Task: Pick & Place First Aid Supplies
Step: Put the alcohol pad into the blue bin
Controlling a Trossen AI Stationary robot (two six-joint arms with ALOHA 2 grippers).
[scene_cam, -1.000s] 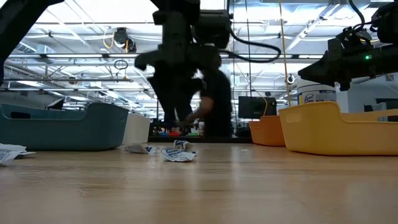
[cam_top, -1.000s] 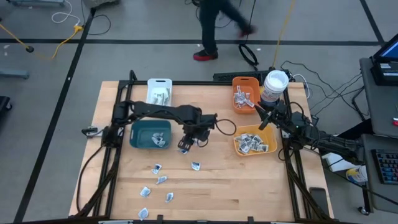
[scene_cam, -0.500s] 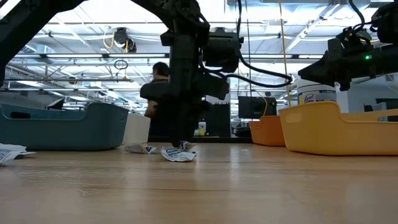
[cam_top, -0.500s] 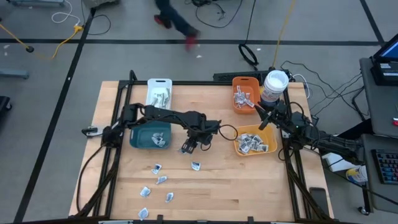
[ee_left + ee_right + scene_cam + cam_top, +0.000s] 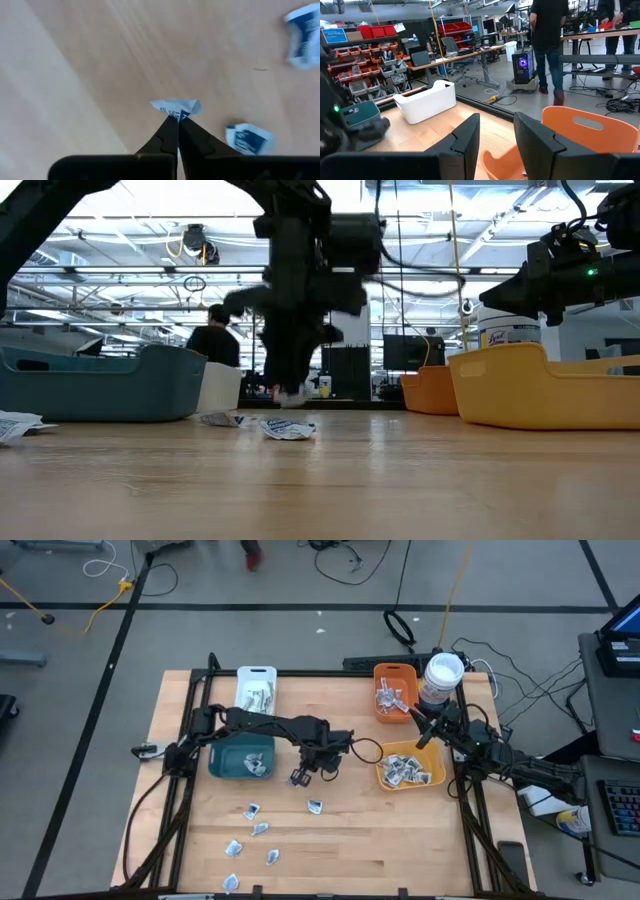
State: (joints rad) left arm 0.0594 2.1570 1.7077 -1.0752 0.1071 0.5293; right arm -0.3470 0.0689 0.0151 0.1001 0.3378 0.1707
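Observation:
The first aid supplies are small white packets with blue print. One packet [image 5: 175,106] hangs just above the table's middle, with my left gripper [image 5: 298,778] shut on it. Two more packets [image 5: 248,138] [image 5: 302,35] lie on the wood near it, and another [image 5: 288,428] lies right under the gripper. Several loose packets [image 5: 255,830] are scattered toward the near left. My right gripper [image 5: 495,135] stands open at the far right, between the orange bin [image 5: 394,692] and the yellow bin [image 5: 409,768], with nothing between its fingers. My left gripper pinches the packet by its near edge [image 5: 176,116] between the two fingertips [image 5: 167,131]. The fingers come from above, pointing down. The packet sticks out past the tips and hangs clear of the table [image 5: 290,393].
A teal bin [image 5: 241,756] stands just left of my left gripper, and a white bin [image 5: 256,690] behind it. The orange and yellow bins hold packets. A round white-lidded tub [image 5: 442,678] stands at the far right. Bare wood lies across the near middle and right.
My left gripper has come down onto the packets at the table's middle, taken hold of one, and risen a little with it. That packet now hangs clear of the wood, while the one beneath it has stayed on the table.

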